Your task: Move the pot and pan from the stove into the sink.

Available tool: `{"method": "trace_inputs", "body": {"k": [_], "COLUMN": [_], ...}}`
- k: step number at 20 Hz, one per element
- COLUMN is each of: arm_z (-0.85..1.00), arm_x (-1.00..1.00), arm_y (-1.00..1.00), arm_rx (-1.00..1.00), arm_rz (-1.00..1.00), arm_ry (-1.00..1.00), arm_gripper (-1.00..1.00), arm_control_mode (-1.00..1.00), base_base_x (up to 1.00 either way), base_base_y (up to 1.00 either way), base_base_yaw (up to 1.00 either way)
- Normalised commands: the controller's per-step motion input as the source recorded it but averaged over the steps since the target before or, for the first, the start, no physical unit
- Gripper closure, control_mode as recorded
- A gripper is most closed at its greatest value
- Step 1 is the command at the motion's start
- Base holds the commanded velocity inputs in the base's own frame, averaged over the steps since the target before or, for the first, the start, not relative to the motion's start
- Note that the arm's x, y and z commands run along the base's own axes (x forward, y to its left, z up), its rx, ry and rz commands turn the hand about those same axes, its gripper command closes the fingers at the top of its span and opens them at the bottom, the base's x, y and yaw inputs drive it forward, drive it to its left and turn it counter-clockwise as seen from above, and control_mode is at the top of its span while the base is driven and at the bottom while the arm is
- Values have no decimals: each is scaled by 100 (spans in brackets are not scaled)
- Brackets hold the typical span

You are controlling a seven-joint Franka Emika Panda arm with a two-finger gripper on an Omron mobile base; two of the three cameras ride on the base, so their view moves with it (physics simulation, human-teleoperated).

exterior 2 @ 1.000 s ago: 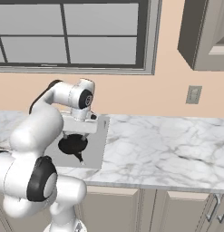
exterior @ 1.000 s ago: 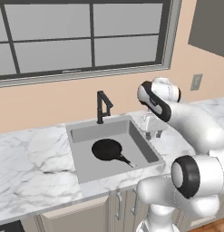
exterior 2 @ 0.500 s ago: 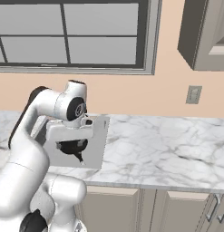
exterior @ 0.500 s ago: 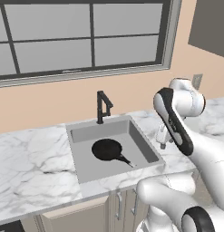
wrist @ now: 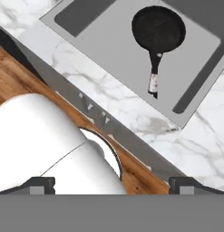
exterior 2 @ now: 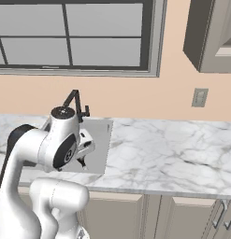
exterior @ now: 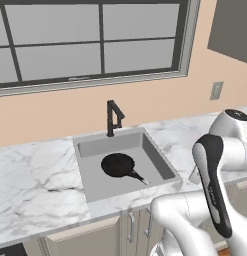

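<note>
The black pan (exterior: 117,165) lies flat on the floor of the grey sink (exterior: 156,159), its long handle pointing toward the front right. Looking down from above the counter's front edge, the hand view has the pan (wrist: 158,29) in the sink (wrist: 109,50), well clear of my gripper (wrist: 111,183). Its two fingertips (wrist: 37,183) stand wide apart, open, with no object held. From the right base, the gripper (exterior 2: 83,158) hangs by the sink's near right corner (exterior 2: 99,140). The pot and the stove are out of view.
A black faucet (exterior: 113,117) stands behind the basin. White marble counter (exterior: 35,185) runs to both sides, with a long stretch on the right (exterior 2: 173,154). Cabinet doors (exterior 2: 117,214) sit below, a wall outlet (exterior 2: 199,97) above, and wood floor (wrist: 13,81) under the hand.
The arm has folded back from over the sink toward the base, carrying the open gripper to the counter's front edge. The pan stays put in the sink.
</note>
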Motion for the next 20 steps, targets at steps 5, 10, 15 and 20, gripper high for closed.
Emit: {"method": "trace_inputs", "body": {"k": [5,10,15,20], "arm_z": [-7,0,0,0], "arm_x": [-19,0,0,0], "arm_y": [-1,0,0,0], "arm_rx": [0,0,0,0], "arm_rz": [0,0,0,0], "arm_ry": [0,0,0,0], "arm_gripper": [-100,-100,-100,-100], "arm_control_mode": [-100,100,100,100], "base_base_x": [0,-72,-1,0], "base_base_y": [0,-16,-6,-1], "base_base_yaw": [0,-6,-48,-50]}}
